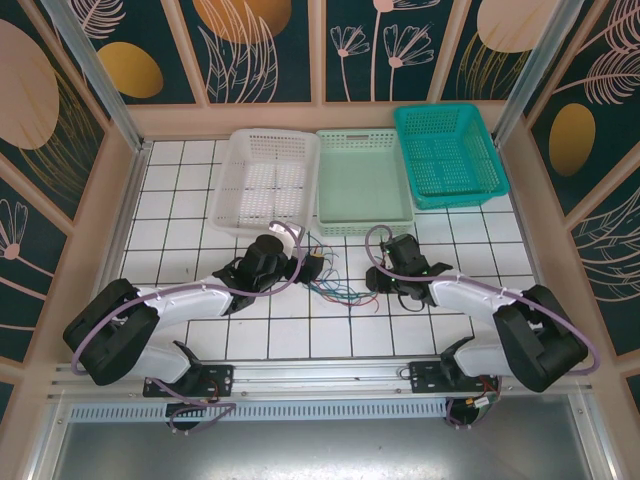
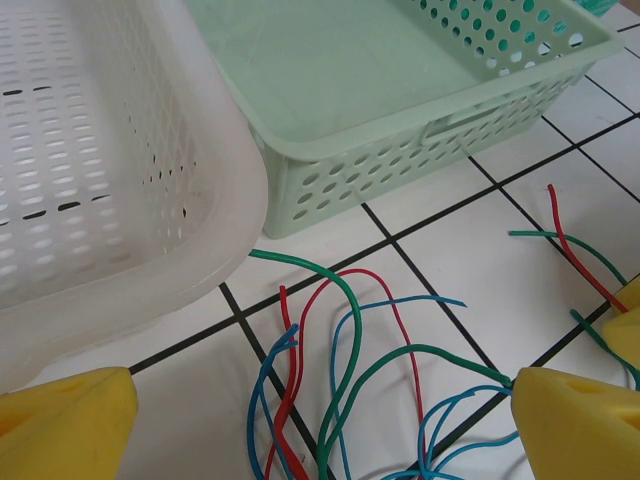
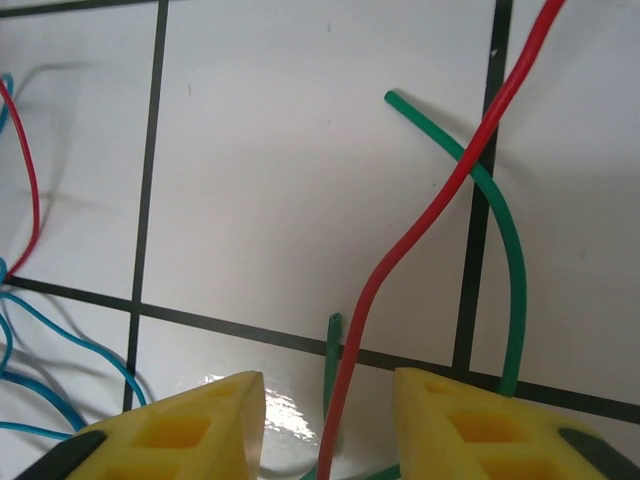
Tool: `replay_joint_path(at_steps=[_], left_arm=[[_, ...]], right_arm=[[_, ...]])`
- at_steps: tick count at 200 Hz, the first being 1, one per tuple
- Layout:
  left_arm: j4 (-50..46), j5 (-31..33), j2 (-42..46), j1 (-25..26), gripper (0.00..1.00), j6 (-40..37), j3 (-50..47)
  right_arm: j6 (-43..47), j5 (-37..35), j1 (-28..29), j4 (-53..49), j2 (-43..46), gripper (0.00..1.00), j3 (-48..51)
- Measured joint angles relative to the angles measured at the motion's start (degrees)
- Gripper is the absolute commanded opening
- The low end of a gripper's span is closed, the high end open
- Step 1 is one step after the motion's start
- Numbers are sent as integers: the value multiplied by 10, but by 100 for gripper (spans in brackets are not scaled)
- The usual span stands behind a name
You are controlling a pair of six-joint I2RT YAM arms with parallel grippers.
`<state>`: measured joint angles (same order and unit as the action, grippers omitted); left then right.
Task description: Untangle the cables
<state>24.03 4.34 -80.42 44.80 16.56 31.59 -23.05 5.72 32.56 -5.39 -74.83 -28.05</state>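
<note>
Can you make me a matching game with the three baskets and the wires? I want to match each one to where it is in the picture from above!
Things:
1. white basket
2. pale green basket
3. teal basket
4. cables

Places:
A. right end of the row at the back
B. on the white tiles between the two arms
C. left end of the row at the back
D. middle of the row at the back

Pairs: 1-C, 2-D, 3-A, 4-B
</note>
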Motion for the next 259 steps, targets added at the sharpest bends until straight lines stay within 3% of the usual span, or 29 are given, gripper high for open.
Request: replay_joint_path(at_steps=[70, 164, 223, 259], left_arm=[[9, 0, 0, 0, 96, 0, 0], [15, -21, 0, 4, 93, -24, 12], [23, -126, -26, 38, 78, -74, 47], [-1, -147, -42, 59, 63, -101, 48]], right_arm=[[12, -1, 0, -6, 32, 0, -1], [84, -23, 0, -113, 151, 0, -93], [106, -23, 0, -120, 196, 0, -105], [106, -23, -3, -119, 196, 0, -105]])
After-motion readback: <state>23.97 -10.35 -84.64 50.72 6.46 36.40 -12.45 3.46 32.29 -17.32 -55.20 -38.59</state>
